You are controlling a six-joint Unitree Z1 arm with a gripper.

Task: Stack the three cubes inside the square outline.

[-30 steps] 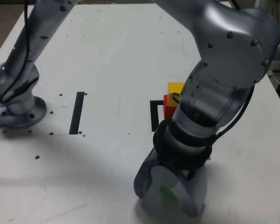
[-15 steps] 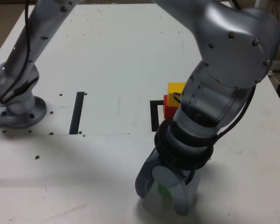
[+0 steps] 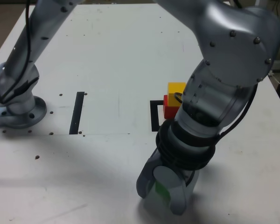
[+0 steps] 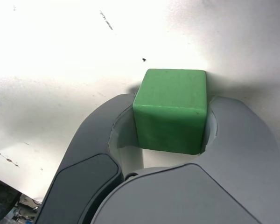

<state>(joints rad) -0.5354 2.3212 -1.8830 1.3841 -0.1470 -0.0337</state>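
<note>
Gripper [image 3: 161,193] tighter round green cube [image 4: 171,109]

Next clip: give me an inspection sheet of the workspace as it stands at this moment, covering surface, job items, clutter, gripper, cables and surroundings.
Surface: white matte table, with small dark specks and screw holes.
Job's things: yellow cube sits on red cube at the black square outline, which the arm partly hides; green cube is near the table's front edge, between the gripper's fingers.
Clutter: straight black strip on the exterior view's left; nothing else seen.
Gripper: grey gripper shut on the green cube, fingers touching both of its sides.
Cables: black cable runs along the arm's wrist; another along the arm near its base.
Surroundings: dark floor beyond the table edges; details unclear.
</note>
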